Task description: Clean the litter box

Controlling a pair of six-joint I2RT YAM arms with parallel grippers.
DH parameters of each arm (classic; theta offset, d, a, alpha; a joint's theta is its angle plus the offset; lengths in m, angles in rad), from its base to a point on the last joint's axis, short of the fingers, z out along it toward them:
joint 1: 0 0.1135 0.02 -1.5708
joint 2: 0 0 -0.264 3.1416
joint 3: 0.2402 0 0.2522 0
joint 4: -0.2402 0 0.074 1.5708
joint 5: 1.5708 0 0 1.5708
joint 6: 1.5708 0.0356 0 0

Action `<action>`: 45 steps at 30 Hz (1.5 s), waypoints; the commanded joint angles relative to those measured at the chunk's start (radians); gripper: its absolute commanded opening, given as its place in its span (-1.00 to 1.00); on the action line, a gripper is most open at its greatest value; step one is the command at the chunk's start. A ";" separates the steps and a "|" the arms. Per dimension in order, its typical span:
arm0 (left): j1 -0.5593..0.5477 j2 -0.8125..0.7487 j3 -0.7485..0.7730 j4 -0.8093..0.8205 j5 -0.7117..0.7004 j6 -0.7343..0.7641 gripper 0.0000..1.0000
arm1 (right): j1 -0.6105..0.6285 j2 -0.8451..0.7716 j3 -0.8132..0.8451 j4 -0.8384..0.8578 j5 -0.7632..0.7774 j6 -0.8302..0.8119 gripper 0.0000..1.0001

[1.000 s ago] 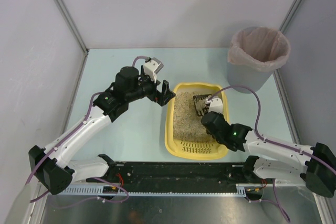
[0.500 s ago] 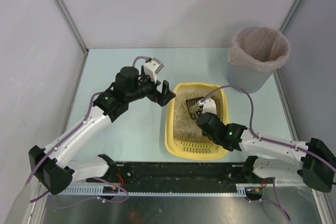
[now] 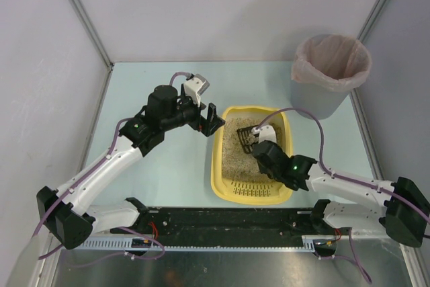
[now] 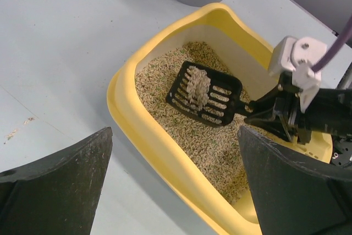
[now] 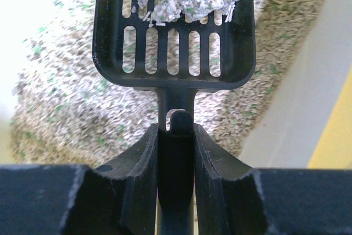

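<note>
The litter box (image 3: 218, 166) sat on the table (image 3: 161, 166) near the front edge, the bin (image 3: 310, 102) behind it to the right. Inside it, toward the far end, the scoop (image 4: 203, 93) lay over the litter (image 4: 159, 81), in the right gripper (image 5: 176, 134); the left gripper (image 3: 215, 120) hung beside its far-left corner.

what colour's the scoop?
The scoop is black, with rows of slots. It shows best in the right wrist view.
</note>
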 commanded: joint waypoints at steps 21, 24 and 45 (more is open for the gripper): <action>-0.004 -0.005 0.008 0.022 -0.011 -0.011 0.99 | 0.025 0.030 0.086 -0.035 0.006 0.045 -1.00; -0.002 0.004 0.006 0.023 -0.011 -0.014 0.99 | 0.049 0.139 0.171 -0.154 0.059 0.055 -1.00; -0.004 -0.010 0.003 0.022 -0.060 -0.016 0.99 | -0.008 -0.057 0.324 -0.443 0.056 0.117 -1.00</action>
